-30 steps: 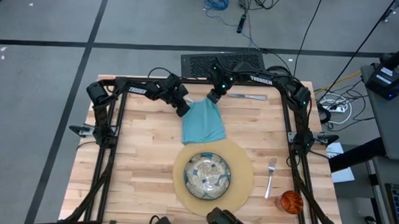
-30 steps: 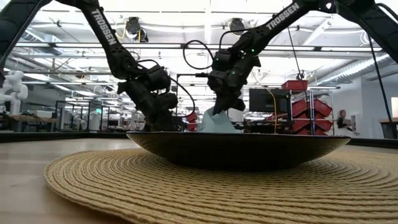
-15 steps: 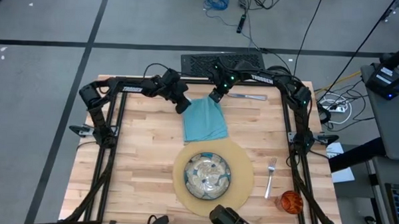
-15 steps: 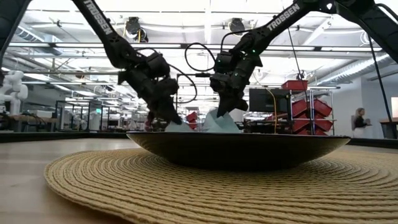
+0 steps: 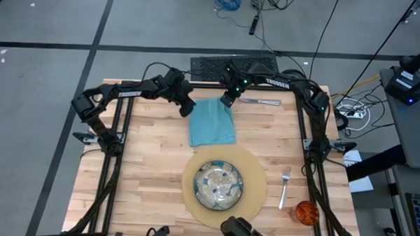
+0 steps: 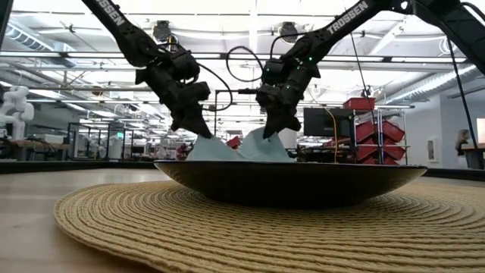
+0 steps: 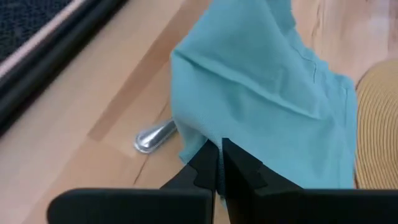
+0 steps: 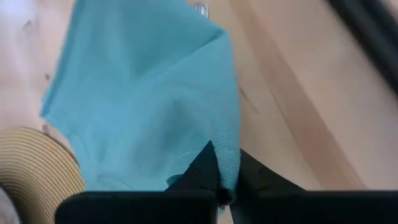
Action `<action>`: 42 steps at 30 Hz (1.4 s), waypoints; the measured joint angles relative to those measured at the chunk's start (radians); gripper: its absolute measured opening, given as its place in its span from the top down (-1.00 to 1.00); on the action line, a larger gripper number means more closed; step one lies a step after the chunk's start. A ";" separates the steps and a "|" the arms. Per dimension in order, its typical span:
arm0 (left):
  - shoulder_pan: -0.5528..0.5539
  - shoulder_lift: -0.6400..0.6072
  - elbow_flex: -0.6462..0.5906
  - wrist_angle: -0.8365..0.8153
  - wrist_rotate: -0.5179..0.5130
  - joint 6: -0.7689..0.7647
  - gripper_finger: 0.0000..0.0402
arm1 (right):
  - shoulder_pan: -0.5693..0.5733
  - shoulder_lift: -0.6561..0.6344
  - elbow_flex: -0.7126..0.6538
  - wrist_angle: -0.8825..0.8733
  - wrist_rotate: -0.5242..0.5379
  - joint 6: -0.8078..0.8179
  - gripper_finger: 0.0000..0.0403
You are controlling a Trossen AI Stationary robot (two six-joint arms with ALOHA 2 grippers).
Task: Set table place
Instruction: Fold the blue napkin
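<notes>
The teal napkin (image 5: 212, 125) lies at the table's far middle, its two far corners raised and its near part on the wood. My left gripper (image 5: 186, 109) is shut on its far left corner, and my right gripper (image 5: 226, 102) is shut on its far right corner. Both also show in the low view, the left gripper (image 6: 201, 135) and the right gripper (image 6: 271, 130). The green-patterned plate (image 5: 219, 185) sits on the round tan placemat (image 5: 255, 197). A fork (image 5: 285, 185) and an orange cup (image 5: 306, 212) lie to the placemat's right. My left gripper pinches the napkin's far left corner (image 7: 198, 138) between its two fingers, slanting down from the far left. That corner is lifted; the cloth slopes down from it to the table. My right gripper pinches the napkin's far right corner (image 8: 227, 157) between its two fingers, slanting down from the far side. That corner is lifted, and the cloth hangs from it toward the placemat.
A silver utensil (image 5: 261, 101) lies near the far edge, right of the napkin. The end of another silver piece (image 7: 153, 138) shows from under the napkin. Bare wood (image 5: 149, 165) lies left of the placemat.
My left gripper has risen and gone toward the table's far left corner, taking the napkin's far left corner up with it. The napkin's far edge is now raised and spread between both grippers, while its near part stays on the table.
</notes>
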 joint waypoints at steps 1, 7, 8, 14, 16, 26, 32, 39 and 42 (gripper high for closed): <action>0.005 -0.011 0.000 -0.008 -0.001 0.006 1.00 | 0.000 -0.010 0.000 0.003 0.009 -0.002 1.00; 0.022 -0.082 0.000 -0.011 -0.006 0.007 1.00 | -0.015 -0.094 0.000 0.012 0.017 -0.006 1.00; 0.022 -0.098 0.004 -0.017 -0.005 0.007 1.00 | -0.014 -0.109 0.000 0.014 0.017 -0.009 1.00; -0.006 -0.210 0.079 -0.053 -0.015 0.008 1.00 | 0.007 -0.209 0.000 0.015 0.018 -0.025 1.00; -0.036 -0.238 0.120 -0.094 -0.039 0.018 1.00 | 0.018 -0.246 0.000 0.016 0.025 -0.029 1.00; -0.188 -0.265 0.098 -0.346 -0.260 0.062 1.00 | 0.145 -0.301 -0.017 -0.152 0.054 -0.026 1.00; -0.218 -0.263 0.042 -0.318 -0.288 0.059 1.00 | 0.190 -0.283 -0.128 -0.169 0.142 -0.002 1.00; -0.223 -0.272 0.048 -0.317 -0.312 0.060 1.00 | 0.199 -0.294 -0.168 -0.094 0.157 0.002 1.00; -0.238 -0.289 0.048 -0.308 -0.313 0.060 1.00 | 0.217 -0.322 -0.168 -0.063 0.173 -0.011 1.00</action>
